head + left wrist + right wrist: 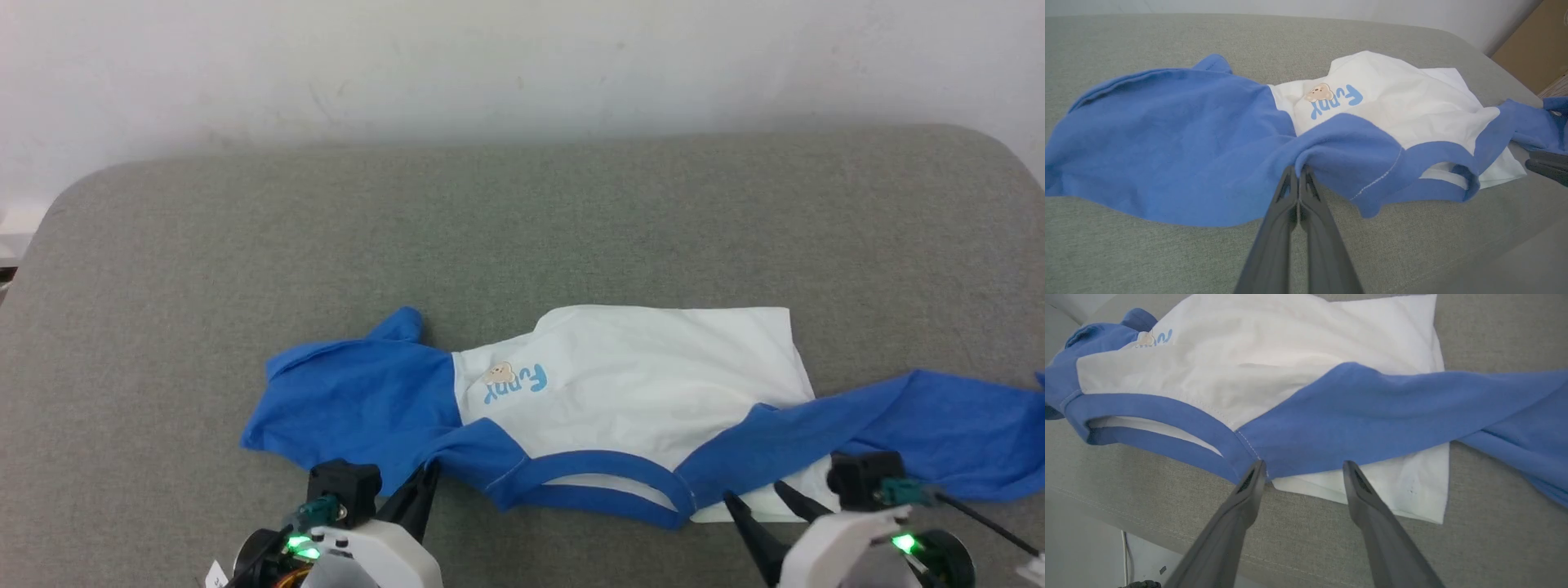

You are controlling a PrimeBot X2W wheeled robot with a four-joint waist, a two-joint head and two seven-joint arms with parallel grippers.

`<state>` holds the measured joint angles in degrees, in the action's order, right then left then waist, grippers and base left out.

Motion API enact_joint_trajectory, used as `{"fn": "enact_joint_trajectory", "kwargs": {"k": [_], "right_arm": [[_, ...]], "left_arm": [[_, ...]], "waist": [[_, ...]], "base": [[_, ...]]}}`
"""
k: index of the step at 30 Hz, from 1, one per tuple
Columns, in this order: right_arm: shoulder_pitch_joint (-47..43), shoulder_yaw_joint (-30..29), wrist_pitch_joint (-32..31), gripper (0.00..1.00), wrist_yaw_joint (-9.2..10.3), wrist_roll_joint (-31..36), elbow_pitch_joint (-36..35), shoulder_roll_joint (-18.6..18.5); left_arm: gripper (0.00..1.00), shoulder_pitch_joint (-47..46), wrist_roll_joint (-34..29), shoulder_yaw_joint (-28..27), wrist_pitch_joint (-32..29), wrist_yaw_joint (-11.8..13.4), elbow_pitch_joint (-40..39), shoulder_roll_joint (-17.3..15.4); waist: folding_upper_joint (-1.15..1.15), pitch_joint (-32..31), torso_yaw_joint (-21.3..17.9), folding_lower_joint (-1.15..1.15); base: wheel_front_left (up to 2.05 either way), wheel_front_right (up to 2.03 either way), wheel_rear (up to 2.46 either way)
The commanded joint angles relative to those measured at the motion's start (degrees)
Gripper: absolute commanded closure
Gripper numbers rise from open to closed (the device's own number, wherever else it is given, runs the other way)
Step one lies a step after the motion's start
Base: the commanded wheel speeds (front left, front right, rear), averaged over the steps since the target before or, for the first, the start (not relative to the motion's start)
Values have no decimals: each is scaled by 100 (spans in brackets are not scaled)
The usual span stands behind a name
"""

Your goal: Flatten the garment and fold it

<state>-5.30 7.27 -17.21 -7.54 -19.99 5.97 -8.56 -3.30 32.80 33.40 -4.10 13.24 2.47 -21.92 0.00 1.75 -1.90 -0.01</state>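
The left gripper (pixel 1299 173) has its jaws pinched together on the garment's (pixel 637 384) blue shoulder. The right gripper (pixel 1302 469) has its jaws apart at the other shoulder seam, holding nothing. I'd close there, then draw both shoulders evenly apart. The garment lies rumpled near the front of the grey tabletop (pixel 522 220), one sleeve (pixel 939 425) trailing rightward, with a pale wall (pixel 522 65) behind.
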Motion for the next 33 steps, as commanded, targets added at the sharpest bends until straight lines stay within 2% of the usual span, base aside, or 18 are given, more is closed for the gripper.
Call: {"fn": "enact_joint_trajectory", "kwargs": {"k": [1,9,21,22,23,24,25,28,33], "right_arm": [[211,147,-61,0,5,-57,40,-54],[989,1326,-460,0,5,-230,495,-322],[1737,2716,-800,0,5,-417,1835,-485],[1768,2798,-848,35,5,-426,1937,-487],[1793,2870,-887,51,5,-453,2026,-485],[1814,2951,-941,92,5,-471,2112,-491],[1828,3022,-999,100,5,-508,2191,-495],[1867,3158,-1040,100,5,-660,2315,-501],[2018,3086,-375,100,5,-812,1978,-546]], "left_arm": [[100,80,37,-8,-1,39,-33,-29],[100,-56,21,19,6,23,-27,-7],[100,-210,50,40,60,-20,147,48],[100,-217,56,43,64,-25,163,54],[100,-223,63,45,68,-30,180,58],[100,-227,70,45,73,-33,198,61],[100,-227,77,45,77,-35,217,63],[100,-221,105,44,87,-42,278,68],[100,-265,99,29,160,-67,301,39]], "waist": [[0,34,15,1],[0,249,67,1],[0,448,84,1],[0,455,83,1],[0,458,82,1],[0,456,79,1],[0,451,74,1],[0,405,61,1],[0,242,24,1]], "base": [[0,0,0],[0,0,0],[0,0,0],[0,0,0],[0,0,0],[0,0,0],[0,0,0],[0,0,0],[0,0,0]]}}
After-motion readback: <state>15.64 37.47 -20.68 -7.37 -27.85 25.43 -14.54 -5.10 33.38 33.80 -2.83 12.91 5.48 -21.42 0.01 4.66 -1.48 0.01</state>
